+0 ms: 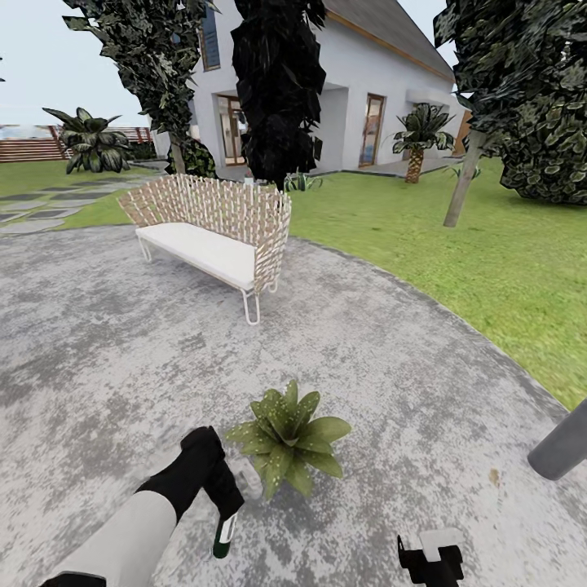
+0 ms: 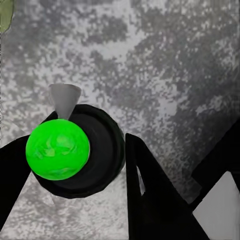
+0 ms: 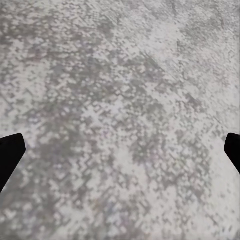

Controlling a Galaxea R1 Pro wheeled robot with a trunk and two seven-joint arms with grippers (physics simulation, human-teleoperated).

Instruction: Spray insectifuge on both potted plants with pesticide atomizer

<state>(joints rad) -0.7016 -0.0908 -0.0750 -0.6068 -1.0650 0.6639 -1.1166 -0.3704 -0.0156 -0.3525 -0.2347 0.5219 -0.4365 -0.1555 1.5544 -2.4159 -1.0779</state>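
Left jaws grip pesticide atomizer | right jaws wide | mottled grey patio, lawn

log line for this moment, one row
left gripper: shut on pesticide atomizer | beside potted plant on patio | right gripper: open, empty
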